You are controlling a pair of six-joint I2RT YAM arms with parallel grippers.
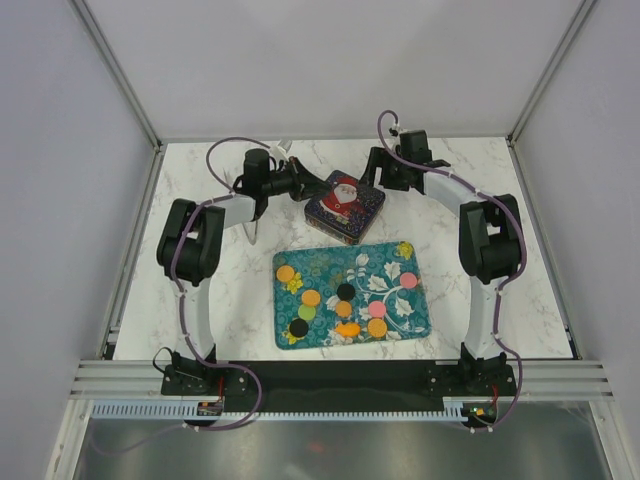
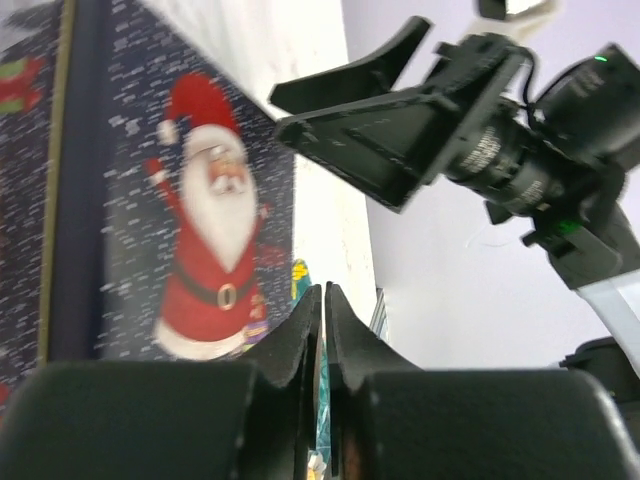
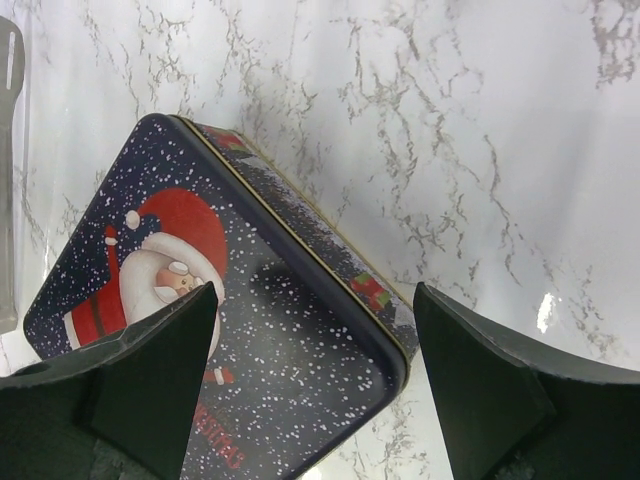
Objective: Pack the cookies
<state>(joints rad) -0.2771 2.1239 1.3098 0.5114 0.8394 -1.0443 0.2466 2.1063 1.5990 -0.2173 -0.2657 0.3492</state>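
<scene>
- The cookies [image 1: 346, 300], small flat round discs in orange, pink, green and black, lie spread in one layer on a teal rectangular tray with a floral print [image 1: 420, 320]. The tray sits on the near middle of the white marble-patterned table [image 1: 220, 300].
- An orange cookie [image 1: 286, 272] lies at the tray's far left. A black one [image 1: 298, 327] is at the near left and a pink one [image 1: 408, 279] is towards the far right.
- A dark blue square tin with a Santa picture on its lid [image 1: 345, 205] stands just beyond the tray, turned at an angle, with its lid on. No cookie is on it.
- The left gripper [image 1: 306, 190] is at the tin's left corner. In the left wrist view its fingers [image 2: 300, 330] are pressed almost together with only a thin slit between them, and they hold nothing.
- The right gripper [image 1: 380, 168] hangs over the tin's far right side. In the right wrist view its fingers [image 3: 150, 370] stand wide apart on either side of one corner of the tin, and nothing is held.
</scene>
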